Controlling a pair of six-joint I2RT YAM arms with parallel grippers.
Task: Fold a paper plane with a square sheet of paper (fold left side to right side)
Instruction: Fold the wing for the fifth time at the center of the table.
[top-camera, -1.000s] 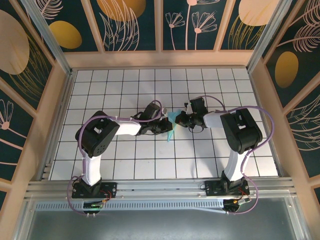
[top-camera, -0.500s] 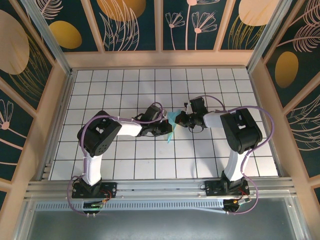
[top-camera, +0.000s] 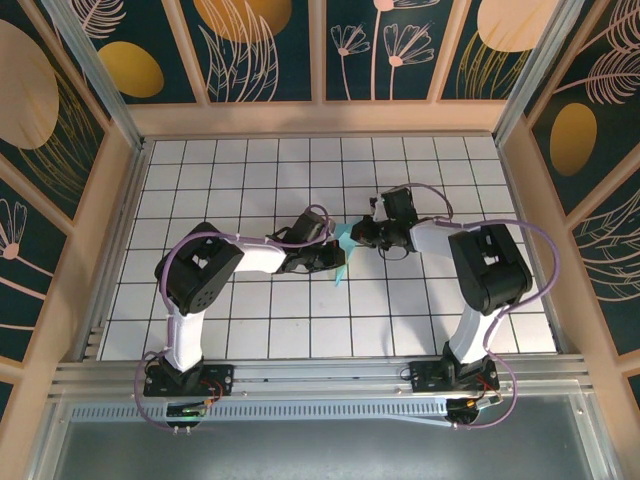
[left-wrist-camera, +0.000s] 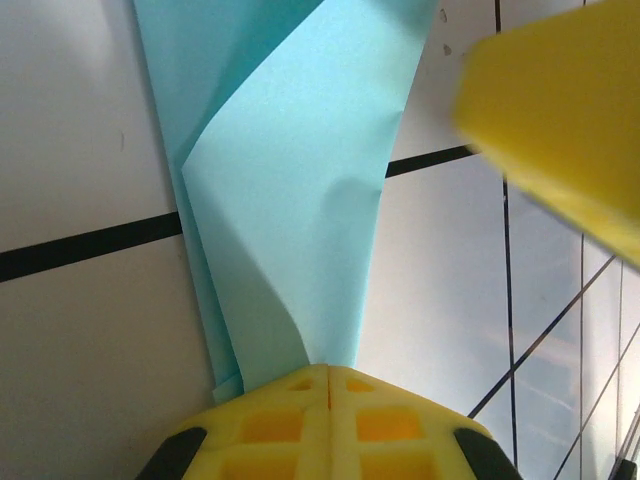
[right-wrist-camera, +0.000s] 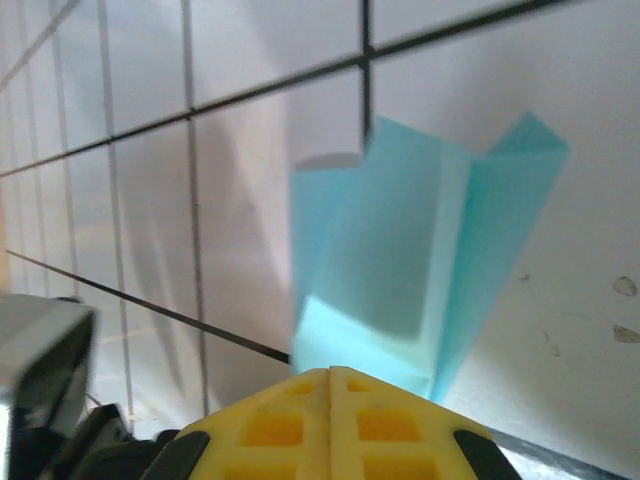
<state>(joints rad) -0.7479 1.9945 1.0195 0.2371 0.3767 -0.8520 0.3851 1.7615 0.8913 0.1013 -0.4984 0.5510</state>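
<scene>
The light-blue paper plane (top-camera: 342, 250) is a slim creased dart held just over the white grid between both arms. My left gripper (top-camera: 335, 258) is shut on its near part; in the left wrist view the folded paper (left-wrist-camera: 290, 190) fans away from the closed yellow fingertips (left-wrist-camera: 329, 372). My right gripper (top-camera: 356, 236) is shut on the far end; in the right wrist view the creased paper (right-wrist-camera: 400, 270) rises from the closed yellow fingertips (right-wrist-camera: 330, 375), one flap standing up at the right. The right gripper's yellow finger (left-wrist-camera: 560, 100) shows blurred in the left wrist view.
The white grid table (top-camera: 250, 180) is ringed by a wooden wall (top-camera: 320, 118) at the back and sides. An aluminium rail (top-camera: 320, 372) runs along the near edge by both arm bases. Open tiles lie left, right and behind the grippers.
The right gripper has swung slightly back and up with its end of the paper. The left gripper has stayed nearly still, shifted a touch right.
</scene>
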